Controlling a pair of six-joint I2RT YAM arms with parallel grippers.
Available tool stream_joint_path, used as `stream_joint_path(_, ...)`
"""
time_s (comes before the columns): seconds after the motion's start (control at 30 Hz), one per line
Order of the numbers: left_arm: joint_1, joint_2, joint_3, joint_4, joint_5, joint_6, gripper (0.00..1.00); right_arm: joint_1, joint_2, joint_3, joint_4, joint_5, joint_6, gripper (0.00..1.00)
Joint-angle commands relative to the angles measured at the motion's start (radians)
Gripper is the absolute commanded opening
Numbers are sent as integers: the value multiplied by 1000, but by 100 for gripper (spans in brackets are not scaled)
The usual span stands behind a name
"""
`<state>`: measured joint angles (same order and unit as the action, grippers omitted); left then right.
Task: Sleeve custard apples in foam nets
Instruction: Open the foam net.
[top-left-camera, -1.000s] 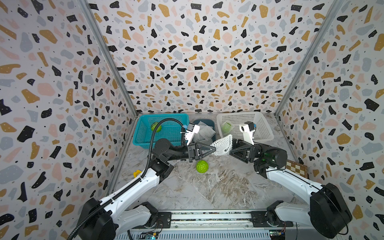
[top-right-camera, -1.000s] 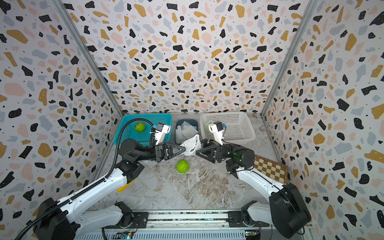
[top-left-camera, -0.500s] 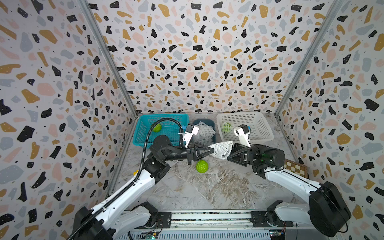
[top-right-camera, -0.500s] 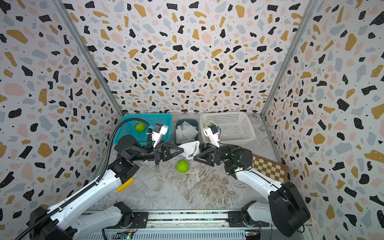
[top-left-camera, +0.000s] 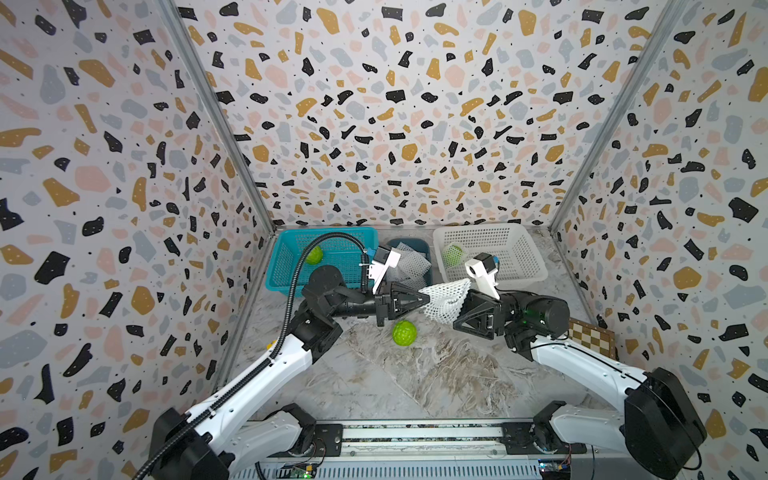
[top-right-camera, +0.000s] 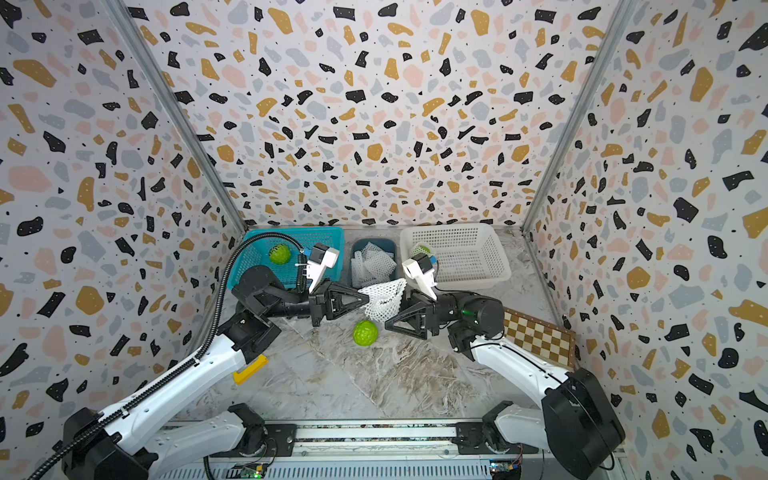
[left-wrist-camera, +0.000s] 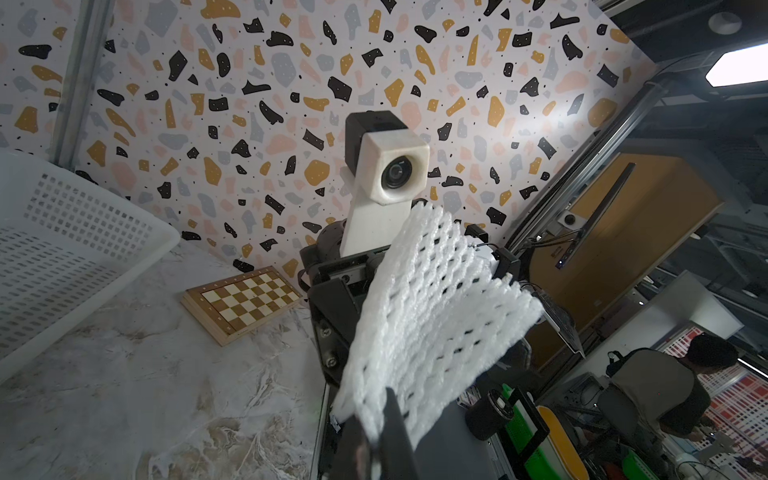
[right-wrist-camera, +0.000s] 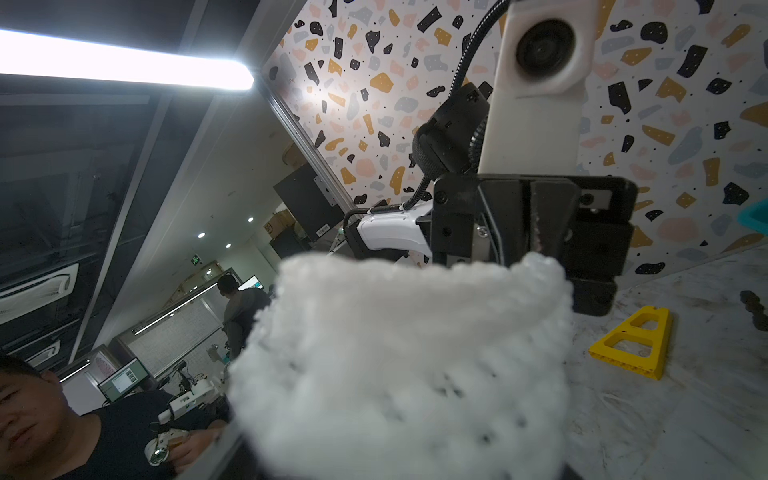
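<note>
The left gripper (top-left-camera: 427, 297) is closed tight on one corner of a white foam net (top-left-camera: 446, 301). The net is a soft mesh with diamond holes, and it is held in the air above the table (top-left-camera: 415, 386). It fans out toward the right gripper (top-left-camera: 461, 309), whose jaws stand wide apart at the net's far edge. I cannot tell whether its fingers are inside the sleeve, because in the right wrist view the blurred net covers them.

Compared with one second ago, the right gripper has come slightly nearer to the left one. The net's free end has swung down toward the front, and the loose fruit (top-left-camera: 404, 332) is where it was.

This round, bumpy green fruit lies bare on the marble-patterned table, just below the net. Behind stand three containers:
- a blue lattice basket (top-left-camera: 282, 266) with a second fruit (top-left-camera: 314, 254)
- a small dark bin (top-left-camera: 424, 249) with spare nets (top-left-camera: 411, 264)
- a white lattice basket (top-left-camera: 519, 257) with a third fruit (top-left-camera: 453, 254), which seems already wrapped in net

A wooden chessboard (top-left-camera: 590, 336) lies beside the right arm. A yellow triangular piece (right-wrist-camera: 631, 340) lies on the table.
</note>
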<state>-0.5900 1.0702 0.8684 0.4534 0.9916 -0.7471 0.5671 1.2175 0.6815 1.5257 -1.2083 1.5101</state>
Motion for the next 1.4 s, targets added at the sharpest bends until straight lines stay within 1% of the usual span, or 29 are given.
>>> stream_joint_path(0.0,5,-37,-1,41,30,8,0,-47,-28,13,61,21,25,70)
stream_joint_path(0.2,6,-71,-61,25,19,1,0,-86,45,4,342,73,227,68)
stream_joint_path(0.23,6,-74,-67,26,16,-1,0,-85,56,4,347,76,236,67)
stream_joint_path(0.37,6,-75,-75,24,6,-6,0,-75,62,-11,348,73,223,65)
stream_joint_path(0.53,13,-63,-77,26,-5,-13,0,-70,32,-14,347,65,205,61)
stream_joint_path(0.8,36,-37,-89,105,-8,-93,2,-69,2,-25,347,56,188,56)
stream_joint_path(0.87,36,-28,-94,150,-8,-119,3,-63,4,-31,347,58,185,54)
stream_joint_path(0.9,35,-25,-94,175,-8,-156,3,-59,8,-33,346,55,182,54)
stream_joint_path(0.93,36,-20,-95,196,-7,-171,3,-53,11,-32,338,51,177,54)
stream_joint_path(1.0,36,-9,-94,238,-5,-206,3,-38,21,-33,332,43,169,60)
stream_joint_path(1.1,36,4,-91,276,0,-234,3,-20,22,-33,299,35,144,63)
stream_joint_path(1.23,36,22,-79,289,14,-239,2,17,21,-14,267,14,113,70)
stream_joint_path(1.37,33,36,-58,303,28,-247,2,42,9,0,162,6,35,77)
